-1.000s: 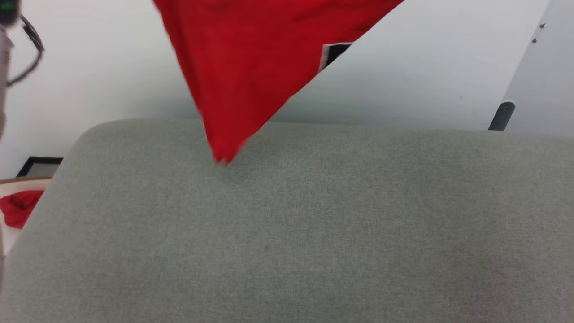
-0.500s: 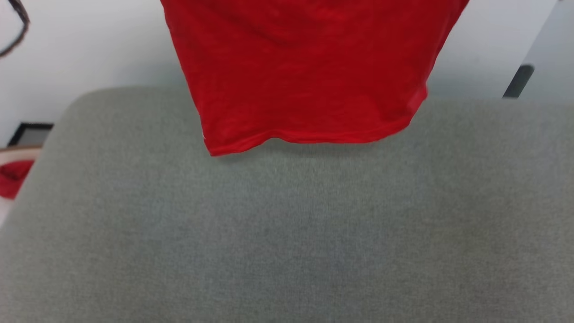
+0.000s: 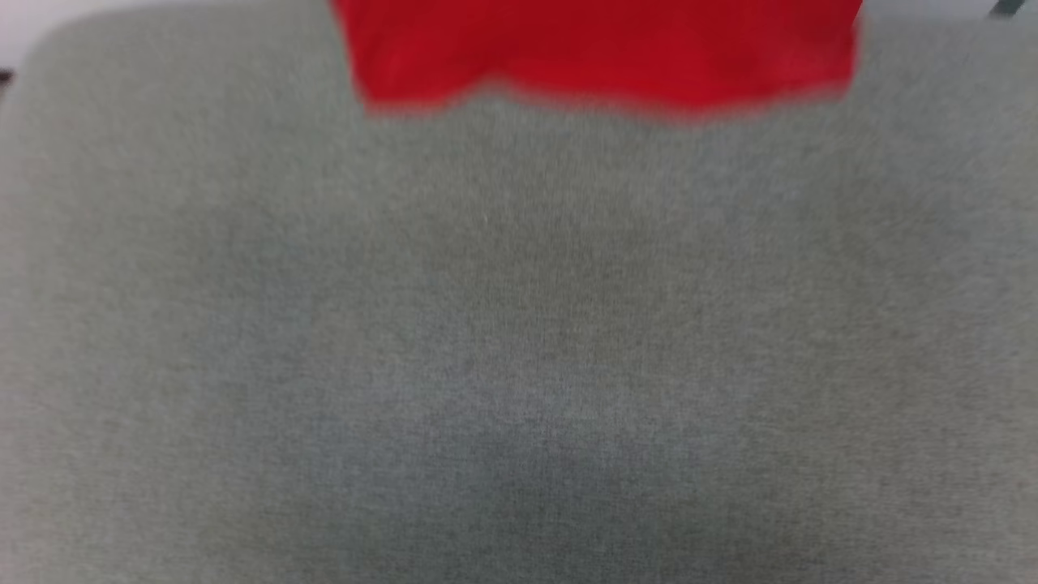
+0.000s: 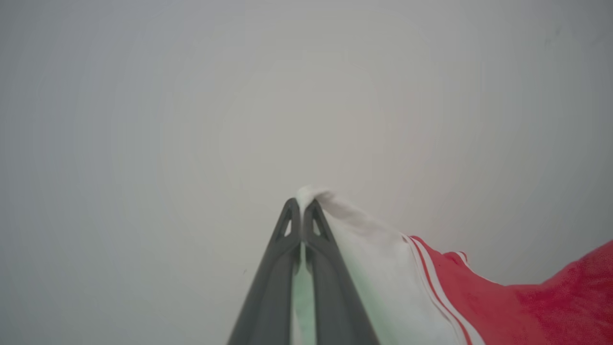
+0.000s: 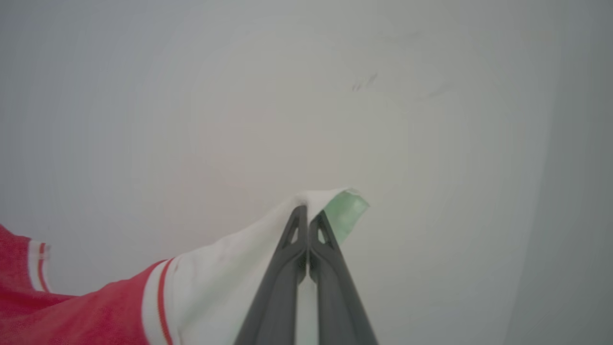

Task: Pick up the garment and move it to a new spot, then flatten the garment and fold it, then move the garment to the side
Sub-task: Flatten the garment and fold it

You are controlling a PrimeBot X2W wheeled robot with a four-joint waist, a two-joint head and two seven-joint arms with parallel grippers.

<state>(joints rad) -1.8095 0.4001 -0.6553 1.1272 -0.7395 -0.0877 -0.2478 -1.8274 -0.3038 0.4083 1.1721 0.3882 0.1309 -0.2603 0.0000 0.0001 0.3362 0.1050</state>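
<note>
While the left gripper (image 4: 301,205) and right gripper (image 5: 308,211) each pinch it tight, the shirt (image 3: 600,49) hangs over the grey cushion (image 3: 519,324).

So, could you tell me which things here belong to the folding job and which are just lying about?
Job: garment, pinched at its white sleeves by left gripper and right gripper; grey fabric surface beneath.
Lying about: dark object, too blurred to identify.
</note>
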